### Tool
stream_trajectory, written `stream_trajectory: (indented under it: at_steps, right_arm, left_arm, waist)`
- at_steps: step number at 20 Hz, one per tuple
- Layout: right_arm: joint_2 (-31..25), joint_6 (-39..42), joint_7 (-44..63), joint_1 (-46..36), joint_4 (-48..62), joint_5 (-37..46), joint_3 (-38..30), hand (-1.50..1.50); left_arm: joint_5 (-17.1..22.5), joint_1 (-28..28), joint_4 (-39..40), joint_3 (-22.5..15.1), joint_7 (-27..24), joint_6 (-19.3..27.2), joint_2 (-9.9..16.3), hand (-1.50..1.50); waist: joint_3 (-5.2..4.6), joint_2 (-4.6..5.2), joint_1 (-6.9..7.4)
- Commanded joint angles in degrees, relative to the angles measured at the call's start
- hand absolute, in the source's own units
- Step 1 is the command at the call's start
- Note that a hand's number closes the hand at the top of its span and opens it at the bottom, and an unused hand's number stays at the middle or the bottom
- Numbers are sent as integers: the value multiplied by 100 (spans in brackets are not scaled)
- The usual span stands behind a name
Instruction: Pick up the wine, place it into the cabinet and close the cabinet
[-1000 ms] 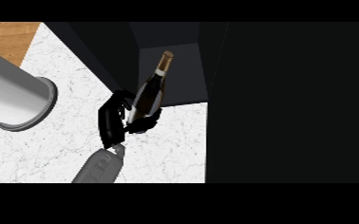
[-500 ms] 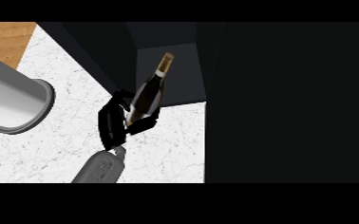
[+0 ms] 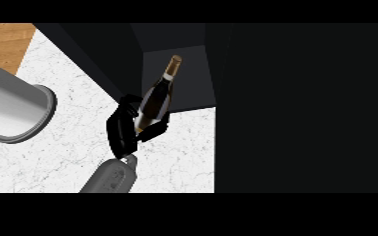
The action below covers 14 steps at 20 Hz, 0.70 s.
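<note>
Because the cabinet (image 3: 177,75) stands open ahead, the left hand (image 3: 125,125), fingers curled round the wine bottle's (image 3: 158,98) lower body, holds it tilted, neck leading over the cabinet's floor, base above the marble counter (image 3: 74,130), ready for insertion.

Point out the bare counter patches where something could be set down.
Bare white marble counter lies between the large grey metal pot at the left edge and the black hand curled round the dark wine bottle. Another patch lies right of the grey forearm, bordered by the dark cabinet. It is crowded around the bottle.
</note>
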Motion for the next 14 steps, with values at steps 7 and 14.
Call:
stream_trajectory:
  at_steps: [7,14]
  right_arm:
    - [-34,56,-10,90,-154,-257,-66,-150]
    - [-48,45,87,75,-135,-268,-10,-150]
  left_arm:
    - [-636,-1712,1201,101,882,-712,-210,-150]
    - [-937,-2107,1666,33,1496,-1014,-353,-150]
  waist:
    - [-96,151,-222]
    - [-113,144,-47]
